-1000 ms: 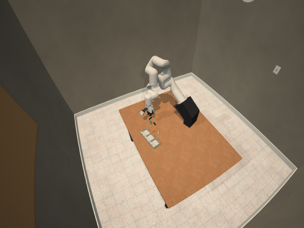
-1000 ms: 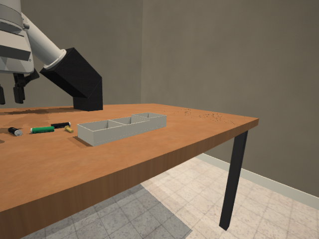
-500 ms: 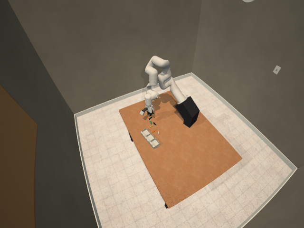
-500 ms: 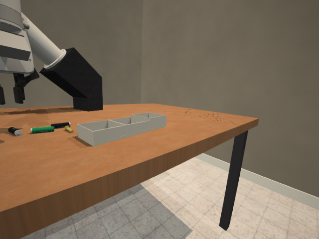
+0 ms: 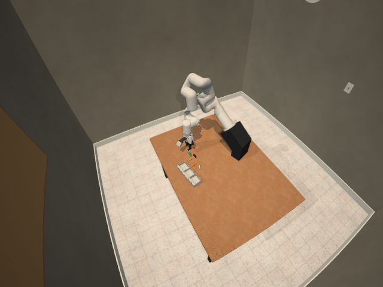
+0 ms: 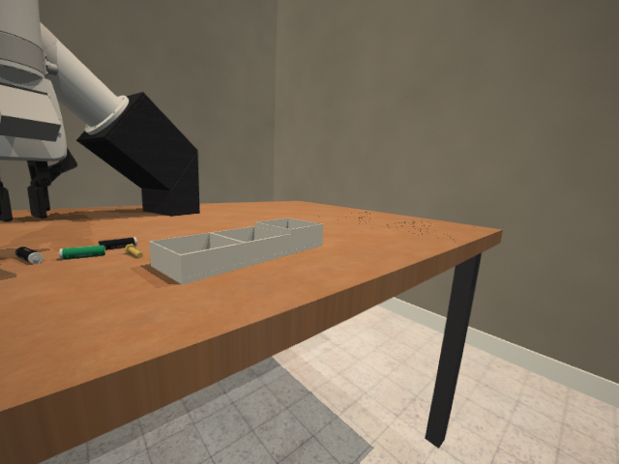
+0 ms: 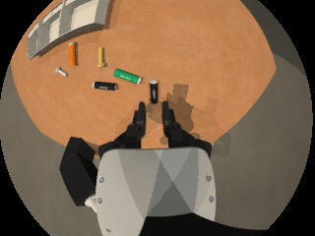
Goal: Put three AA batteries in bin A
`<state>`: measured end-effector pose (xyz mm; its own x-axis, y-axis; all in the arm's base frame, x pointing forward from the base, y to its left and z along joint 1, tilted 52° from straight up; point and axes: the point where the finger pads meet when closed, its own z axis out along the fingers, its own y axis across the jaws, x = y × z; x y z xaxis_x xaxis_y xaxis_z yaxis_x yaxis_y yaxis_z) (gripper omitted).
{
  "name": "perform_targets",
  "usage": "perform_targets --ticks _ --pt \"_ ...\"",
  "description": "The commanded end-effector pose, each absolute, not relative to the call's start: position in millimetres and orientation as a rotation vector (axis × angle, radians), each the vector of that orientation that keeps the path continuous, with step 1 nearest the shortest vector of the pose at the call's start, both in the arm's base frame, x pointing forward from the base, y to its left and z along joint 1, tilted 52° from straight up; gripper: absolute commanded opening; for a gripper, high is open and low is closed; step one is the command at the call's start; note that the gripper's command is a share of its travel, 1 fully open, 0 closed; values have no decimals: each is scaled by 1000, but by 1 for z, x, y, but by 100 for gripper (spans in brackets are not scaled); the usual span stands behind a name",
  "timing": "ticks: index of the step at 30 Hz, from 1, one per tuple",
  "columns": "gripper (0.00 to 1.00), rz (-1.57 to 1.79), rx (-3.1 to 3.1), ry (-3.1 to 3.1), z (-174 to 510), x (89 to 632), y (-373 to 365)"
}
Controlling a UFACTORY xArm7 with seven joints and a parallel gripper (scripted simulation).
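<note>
My gripper (image 7: 154, 108), partly open and holding nothing, hangs low at centre of the wrist view. A black AA battery (image 7: 154, 89) lies just above it; the three-compartment bin (image 7: 69, 18) sits upper left.

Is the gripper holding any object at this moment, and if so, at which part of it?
Nothing is held. The gripper hangs above the table with a bare gap between its fingers; the nearest battery lies on the table just ahead.
</note>
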<state>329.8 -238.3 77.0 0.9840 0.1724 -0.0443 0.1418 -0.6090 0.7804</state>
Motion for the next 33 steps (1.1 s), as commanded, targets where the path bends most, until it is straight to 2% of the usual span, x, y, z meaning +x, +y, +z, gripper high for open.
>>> perform_targets --ticks 1,33 --pt "28 49 2231 221 64 336 -254" --pt "28 49 2231 221 45 338 -278"
